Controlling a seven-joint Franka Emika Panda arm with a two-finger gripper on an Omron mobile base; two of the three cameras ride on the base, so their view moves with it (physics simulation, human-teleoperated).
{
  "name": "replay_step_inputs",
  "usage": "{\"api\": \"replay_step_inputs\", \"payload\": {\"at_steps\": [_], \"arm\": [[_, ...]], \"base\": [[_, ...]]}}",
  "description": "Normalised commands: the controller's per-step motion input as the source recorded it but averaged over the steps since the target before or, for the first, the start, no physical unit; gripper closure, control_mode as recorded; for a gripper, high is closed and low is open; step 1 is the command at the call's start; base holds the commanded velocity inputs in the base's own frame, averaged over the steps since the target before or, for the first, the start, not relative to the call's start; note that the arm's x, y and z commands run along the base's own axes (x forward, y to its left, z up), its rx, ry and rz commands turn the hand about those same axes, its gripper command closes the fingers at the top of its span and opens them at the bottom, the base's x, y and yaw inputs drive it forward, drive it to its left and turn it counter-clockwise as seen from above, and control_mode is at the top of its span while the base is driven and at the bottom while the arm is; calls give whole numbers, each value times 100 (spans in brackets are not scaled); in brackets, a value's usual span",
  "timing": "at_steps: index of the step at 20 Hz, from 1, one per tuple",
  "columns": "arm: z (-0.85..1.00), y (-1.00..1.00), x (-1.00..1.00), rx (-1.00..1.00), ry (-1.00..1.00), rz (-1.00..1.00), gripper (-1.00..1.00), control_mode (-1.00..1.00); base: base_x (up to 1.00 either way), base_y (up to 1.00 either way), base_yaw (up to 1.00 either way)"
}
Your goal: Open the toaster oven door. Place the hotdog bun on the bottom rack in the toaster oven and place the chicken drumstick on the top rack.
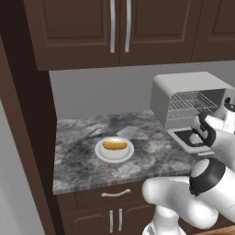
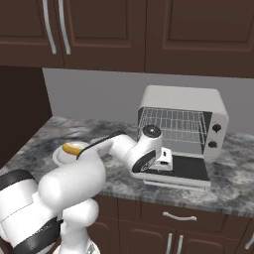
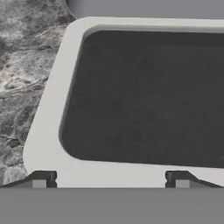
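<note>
On the left of the granite counter (image 1: 73, 160) sits a white plate (image 1: 114, 150) carrying the hotdog bun (image 1: 114, 145), which also peeks out behind the arm in the right base view. I judge the bun to be light and soft, easy to dent, so it wants a gentle pinch across its narrow middle, taken from above, with the fingers closing only until they bite. A glossy crust may slip a little if squeezed at the rounded ends. The chicken drumstick I cannot make out on the plate or the counter.

Further right stands the toaster oven (image 1: 183, 89), its door (image 2: 186, 168) already folded down flat onto the counter (so the first step looks done), and its wire racks (image 2: 173, 124) are bare. Inside, the upper rack shows plainly; the lower one is harder to separate.

The gripper (image 2: 166, 159) hangs just above the lowered door, pointing down at it. In the hand view its two fingertips (image 3: 41, 178) stand spread wide over the door's near white rim and dark glass pane (image 3: 148, 96), released and holding nothing; whether they touch the rim I cannot tell.
</note>
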Motion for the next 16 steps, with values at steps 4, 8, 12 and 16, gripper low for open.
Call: {"api": "replay_step_inputs", "payload": {"at_steps": [4, 8, 12, 16], "arm": [[97, -10, 27, 8, 11, 0, -100, -100], [48, -32, 11, 7, -4, 4, -100, -100], [23, -54, 0, 3, -14, 15, -100, -100], [3, -30, 7, 5, -13, 20, -100, -100]], "base": [[0, 0, 0], [0, 0, 0], [0, 0, 0], [0, 0, 0]]}}
